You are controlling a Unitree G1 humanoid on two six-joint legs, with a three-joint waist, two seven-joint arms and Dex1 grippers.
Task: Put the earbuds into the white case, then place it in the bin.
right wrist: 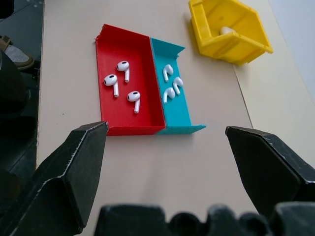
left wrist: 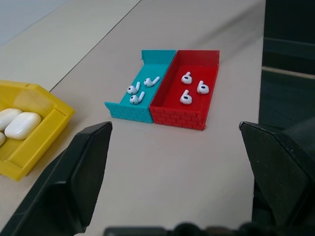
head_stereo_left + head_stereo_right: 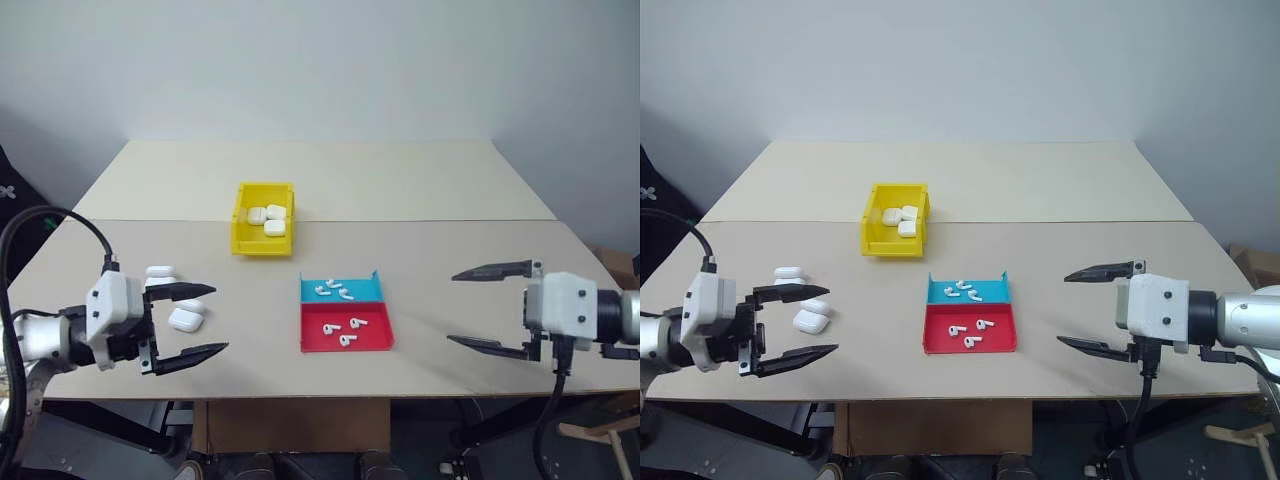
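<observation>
Both the left gripper (image 3: 205,321) and right gripper (image 3: 478,308) are being held wide, empty. Earbuds (image 3: 340,308) are lying in the tray (image 3: 376,343); white case (image 3: 186,320) beside left gripper; bin (image 3: 243,233) behind.

- The tray (image 3: 345,345) sits mid-desk (image 3: 450,240), earbuds (image 3: 335,290) inside.
- The bin (image 3: 243,232) lies behind it, leftward, holding cases.
- More cases (image 3: 186,319) lie far left.
</observation>
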